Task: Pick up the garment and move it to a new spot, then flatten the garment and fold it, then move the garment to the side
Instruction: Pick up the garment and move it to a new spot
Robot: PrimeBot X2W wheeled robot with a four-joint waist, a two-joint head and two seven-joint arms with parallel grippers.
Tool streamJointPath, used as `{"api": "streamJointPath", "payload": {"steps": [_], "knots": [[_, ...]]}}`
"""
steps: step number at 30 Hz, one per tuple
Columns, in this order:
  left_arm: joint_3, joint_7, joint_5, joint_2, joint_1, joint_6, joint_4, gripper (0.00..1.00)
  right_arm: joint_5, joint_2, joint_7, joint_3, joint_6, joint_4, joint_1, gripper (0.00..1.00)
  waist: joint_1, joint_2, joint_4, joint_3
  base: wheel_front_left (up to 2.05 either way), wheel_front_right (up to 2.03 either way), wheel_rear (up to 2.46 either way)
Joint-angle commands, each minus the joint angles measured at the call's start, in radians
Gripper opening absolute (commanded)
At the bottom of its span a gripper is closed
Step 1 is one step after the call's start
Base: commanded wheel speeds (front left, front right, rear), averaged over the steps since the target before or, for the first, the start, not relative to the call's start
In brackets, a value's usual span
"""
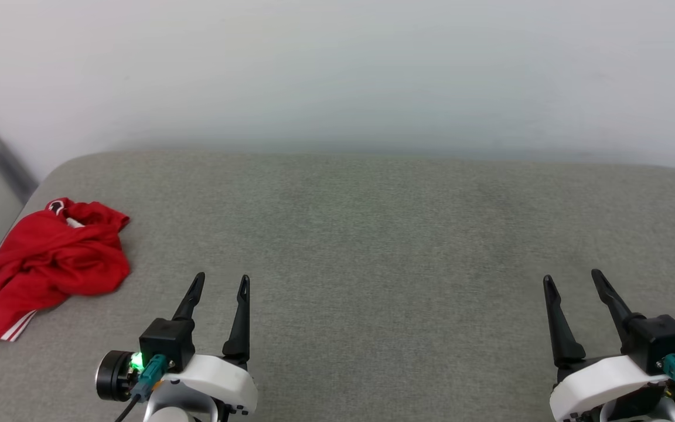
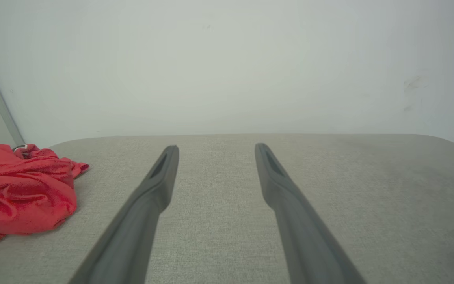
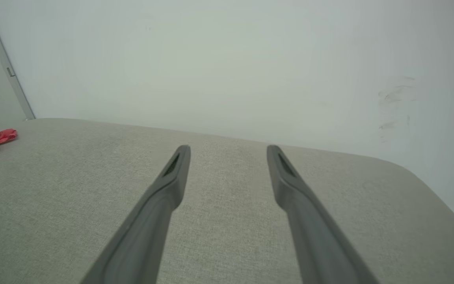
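Head view has my left claw (image 1: 222, 277) and right claw (image 1: 572, 275) spread wide at lower frame, garment (image 1: 50, 264) crumpled at left on the bench (image 1: 372, 234).

One red garment (image 1: 50, 264), one grey padded surface (image 1: 372, 234), two grippers: left gripper (image 1: 221, 280), right gripper (image 1: 572, 276)

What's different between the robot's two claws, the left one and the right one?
The left gripper is close to the crumpled red garment; the right gripper is far from it across the grey surface. The left gripper's jaws lean rightward, the right gripper's leftward. A green light glows at the left gripper's base; I spot none at the right gripper's. Both have open, empty jaws and white wrists.
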Motion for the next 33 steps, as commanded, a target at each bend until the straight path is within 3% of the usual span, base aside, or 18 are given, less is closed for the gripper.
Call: {"api": "streamJointPath", "payload": {"steps": [1,20,27,33], "knots": [[0.004,-0.003,-0.003,-0.005,-0.012,0.001,0.001,1.0,0.002,0.004,-0.005,0.001,0.0,-0.003,0.005,1.0,0.0,-0.0001,0.015,0.002,0.0,0.0,0.0],[0.102,-0.002,-0.024,-0.008,-0.019,0.022,-0.023,1.0,0.009,0.003,0.006,0.054,0.0,-0.04,-0.019,1.0,0.0,-0.0001,0.367,0.033,0.0,0.0,0.0],[0.139,-0.002,-0.021,-0.008,0.002,0.024,-0.033,1.0,0.01,0.003,0.004,0.072,0.0,-0.042,-0.038,1.0,0.0,-0.0001,0.447,0.038,0.0,0.0,0.0],[0.163,-0.002,-0.018,-0.01,0.012,0.019,-0.042,1.0,0.006,0.003,0.008,0.084,0.0,-0.044,-0.048,1.0,0.0,-0.0001,0.466,0.045,0.0,0.0,0.0]]}}
